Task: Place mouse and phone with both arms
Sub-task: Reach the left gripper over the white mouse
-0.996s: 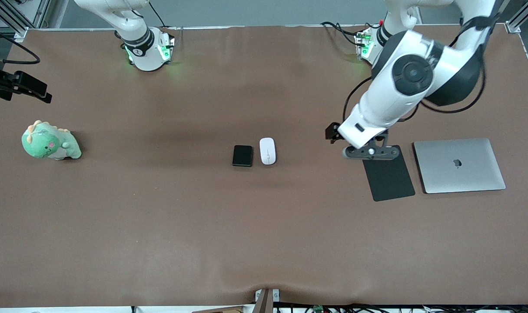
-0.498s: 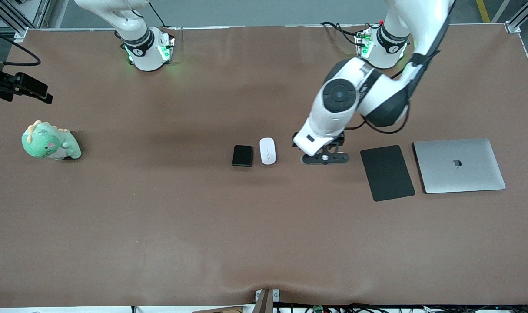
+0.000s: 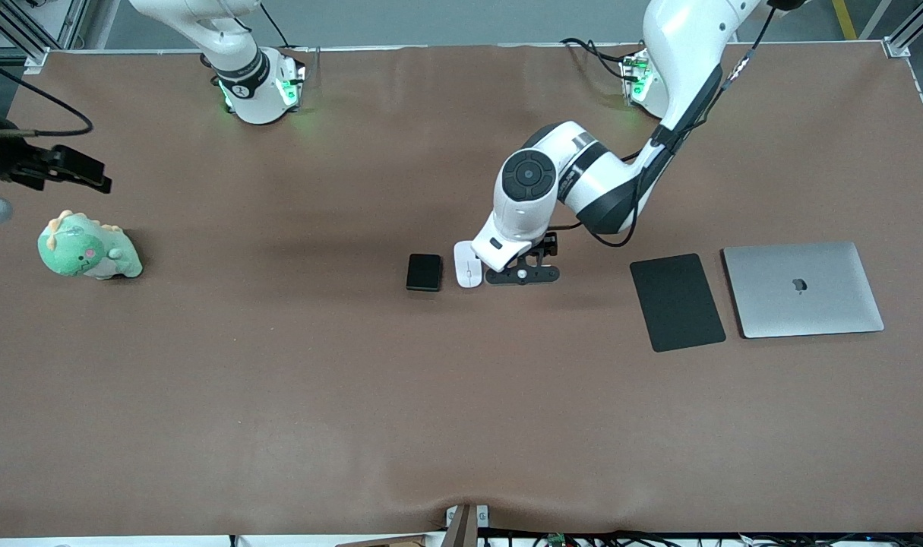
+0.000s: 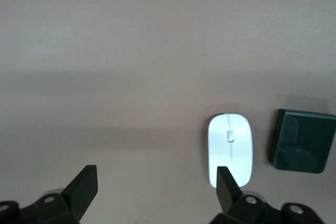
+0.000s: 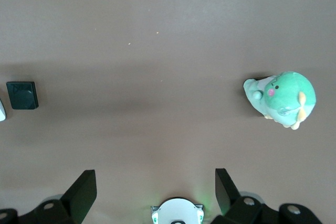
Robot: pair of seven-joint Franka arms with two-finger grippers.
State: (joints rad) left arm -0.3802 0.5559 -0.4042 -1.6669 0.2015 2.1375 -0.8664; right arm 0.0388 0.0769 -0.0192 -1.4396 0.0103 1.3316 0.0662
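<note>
Left gripper (image 3: 522,274) hangs wide open just beside the mouse (image 3: 467,273), which lies next to the phone (image 3: 424,272). It should centre over the mouse first. Right gripper (image 5: 149,195), open, waits high above the table (image 3: 279,395).

White arms (image 3: 522,197), black bands, green-lit bases

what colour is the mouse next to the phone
White, with a thin grey centre line; the mouse shows best in the left wrist view, beside the black phone.
</note>
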